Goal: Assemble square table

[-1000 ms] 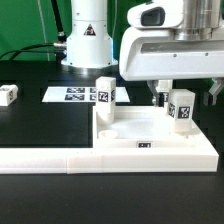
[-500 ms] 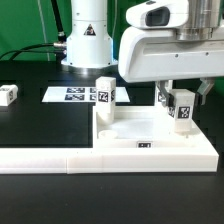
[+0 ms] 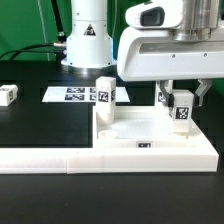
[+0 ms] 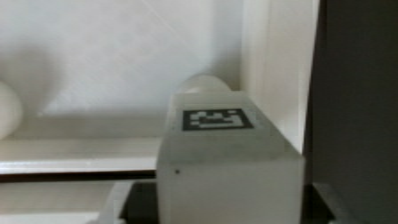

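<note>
Where the jaws clasp a leg (image 3: 181,110), the tabletop (image 3: 150,128) edge lies near.

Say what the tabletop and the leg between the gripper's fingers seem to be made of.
Tabletop: probably white plastic, smooth and faintly shiny; its even colour and moulded round hollow suggest so. Leg: likely the same white plastic, matte; its black-and-white tag looks like a printed sticker, though that is unsure.

Four tagged white legs (image 3: 8,95) (image 3: 105,90) (image 3: 182,108), one square tabletop (image 3: 150,131), one marker board (image 3: 68,96), one low white wall (image 3: 40,157).
</note>
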Controlling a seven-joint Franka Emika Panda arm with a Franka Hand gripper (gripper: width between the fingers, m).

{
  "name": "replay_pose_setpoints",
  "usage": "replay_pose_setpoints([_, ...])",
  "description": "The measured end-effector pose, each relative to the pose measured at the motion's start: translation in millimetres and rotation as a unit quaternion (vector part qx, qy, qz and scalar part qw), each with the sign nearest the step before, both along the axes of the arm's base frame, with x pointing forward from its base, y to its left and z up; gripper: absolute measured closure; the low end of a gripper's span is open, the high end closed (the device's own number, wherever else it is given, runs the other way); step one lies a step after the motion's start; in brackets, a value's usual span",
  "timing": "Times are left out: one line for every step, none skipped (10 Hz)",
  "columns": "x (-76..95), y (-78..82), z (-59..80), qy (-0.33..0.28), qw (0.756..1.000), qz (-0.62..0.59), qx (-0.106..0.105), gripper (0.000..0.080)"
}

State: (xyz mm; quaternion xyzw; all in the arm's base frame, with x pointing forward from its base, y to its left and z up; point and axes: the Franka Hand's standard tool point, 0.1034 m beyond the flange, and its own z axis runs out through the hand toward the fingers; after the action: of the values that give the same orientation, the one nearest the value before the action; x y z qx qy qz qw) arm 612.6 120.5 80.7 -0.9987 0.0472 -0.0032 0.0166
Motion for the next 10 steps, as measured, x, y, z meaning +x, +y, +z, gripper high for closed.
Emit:
replay_pose_setpoints([0.3, -0.4, -0.2, 0.002, 0.999, -0.049, 0.001, 0.0509])
replay_pose_setpoints([0.5, -0.8, -0.3, 0.003, 0.996, -0.088, 0.001, 0.0509])
replay_pose_setpoints([0.6, -1.3, -0.4, 0.005, 0.989, -0.145, 0.001, 0.0509])
replay_pose_setpoints([0.7, -2.2, -0.7, 0.008, 0.981, -0.195, 0.004, 0.0509])
replay_pose_setpoints([1.0, -3.8, -1.3, 0.009, 0.968, -0.249, 0.008, 0.0508])
replay_pose_setpoints([2.3, -5.6, -1.7, 0.006, 0.957, -0.288, 0.012, 0.0508])
replay_pose_setpoints([2.3, -6.2, -1.8, 0.007, 0.947, -0.321, 0.012, 0.0508])
replay_pose_setpoints([2.3, -6.5, -1.8, 0.008, 0.938, -0.346, 0.013, 0.0508])
replay_pose_setpoints([2.4, -7.2, -1.9, 0.011, 0.924, -0.382, 0.015, 0.0508])
replay_pose_setpoints([2.2, -7.6, -2.0, 0.013, 0.906, -0.422, 0.015, 0.0508])
